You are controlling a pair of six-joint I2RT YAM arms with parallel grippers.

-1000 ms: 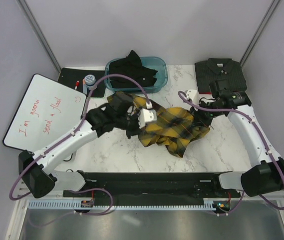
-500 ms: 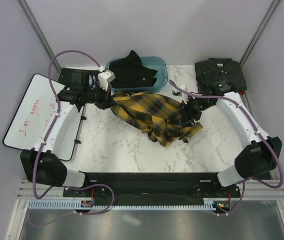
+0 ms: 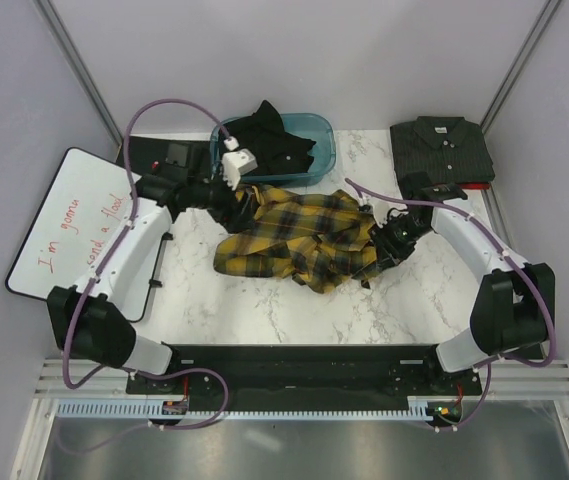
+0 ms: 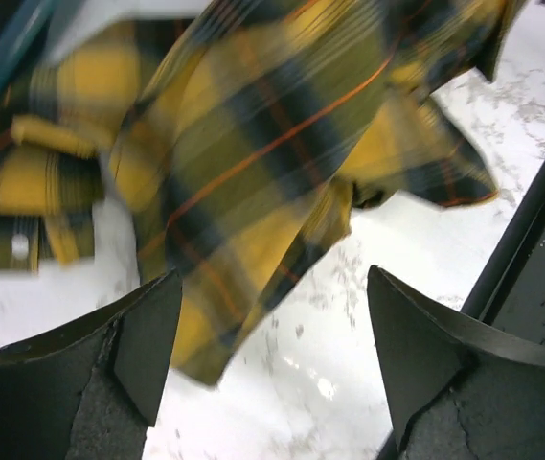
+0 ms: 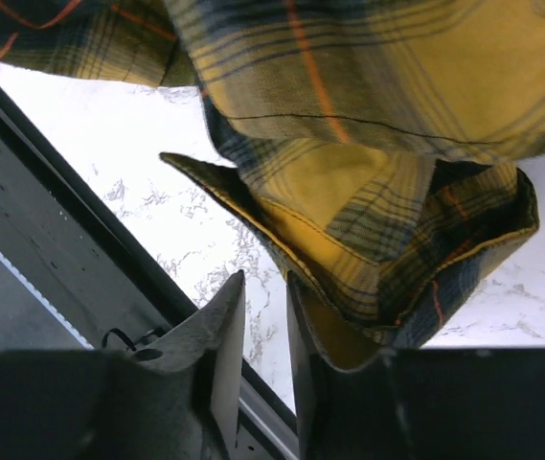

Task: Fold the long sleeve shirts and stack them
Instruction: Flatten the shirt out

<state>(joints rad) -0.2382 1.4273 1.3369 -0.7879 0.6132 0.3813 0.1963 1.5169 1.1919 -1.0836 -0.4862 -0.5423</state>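
At worktop (image 3: pixel 264 310) centre: plaid shirt (image 3: pixel 294 240) slack, no longer stretched between arms | left end effector (image 4: pixel 272 287): now wide apart, empty | right end effector (image 5: pixel 264 283): narrow empty gap; shirt just beside it, seen from wrist and from above

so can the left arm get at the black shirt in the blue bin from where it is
Probably yes. The left gripper hangs open and empty right beside the bin, which has no lid, and the black shirt is heaped above its rim with nothing over it.
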